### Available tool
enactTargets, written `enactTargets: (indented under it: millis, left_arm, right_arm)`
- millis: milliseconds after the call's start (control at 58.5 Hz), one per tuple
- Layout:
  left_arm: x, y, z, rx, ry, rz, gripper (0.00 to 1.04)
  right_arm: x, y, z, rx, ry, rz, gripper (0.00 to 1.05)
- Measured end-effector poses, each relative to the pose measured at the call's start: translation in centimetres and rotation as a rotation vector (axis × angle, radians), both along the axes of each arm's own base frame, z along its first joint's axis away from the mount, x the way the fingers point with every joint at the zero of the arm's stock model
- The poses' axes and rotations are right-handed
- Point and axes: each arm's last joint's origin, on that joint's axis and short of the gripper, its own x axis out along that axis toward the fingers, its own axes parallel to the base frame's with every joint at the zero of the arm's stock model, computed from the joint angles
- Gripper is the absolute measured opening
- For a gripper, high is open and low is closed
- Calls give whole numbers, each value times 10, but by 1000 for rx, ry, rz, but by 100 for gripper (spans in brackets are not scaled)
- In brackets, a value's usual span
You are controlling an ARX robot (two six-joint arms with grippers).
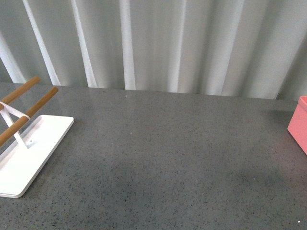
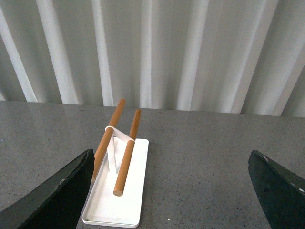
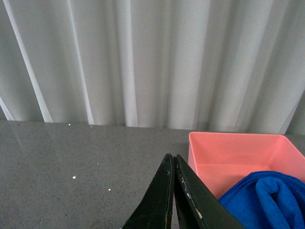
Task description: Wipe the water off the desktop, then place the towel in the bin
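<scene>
The speckled grey desktop point(image 1: 163, 158) takes up most of the front view and is seen bare across its middle, with no puddle or wet sheen that can be made out; a few bright specks in the right wrist view may be droplets or only glints, and this cannot be settled. From that, the wiping is judged to be done or nearly done.

At the left of the desktop a white rack point(image 1: 29, 153) with wooden rods point(image 2: 125, 160) is set, well apart from the work area, presumably so that it stays out of the wiping path. At the far right edge a corner of the salmon-pink bin point(image 1: 298, 122) is seen, placed within reach of the right arm.

In the right wrist view the bin is shown open-topped, and the blue towel point(image 3: 267, 200) is seen bunched inside it or at its near wall; whether it lies fully within cannot be told, since the lower part is cut off. The placing step is judged complete or all but complete.

The right gripper point(image 3: 172, 164) is held beside the bin with its jaws pressed together and nothing between them, the towel evidently let go. The left gripper point(image 2: 169, 191) is held above the desktop facing the rack, its jaws spread wide and empty, kept clear as the idle arm.
</scene>
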Motion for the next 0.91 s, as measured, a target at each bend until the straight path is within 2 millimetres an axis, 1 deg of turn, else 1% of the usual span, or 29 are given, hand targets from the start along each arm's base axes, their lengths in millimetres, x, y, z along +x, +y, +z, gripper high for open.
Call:
enactTargets:
  millis: [154,205,307,598,905]
  left_arm:
    - [0,0,0,0,0,0,98]
    - [0,0,0,0,0,0,98]
    - [0,0,0,0,0,0,98]
    - [0,0,0,0,0,0,98]
    - [0,0,0,0,0,0,98]
  right_arm:
    - [-6,5,-8,1,1,-1,3]
    - [-8,10,-11,1,2,-26,3]
    - [-12,16,-14,1,-2,9,3]
    - [-21,16,-23,1,-15,6,3]
    - [-26,16,-22,1,-32,6,3]
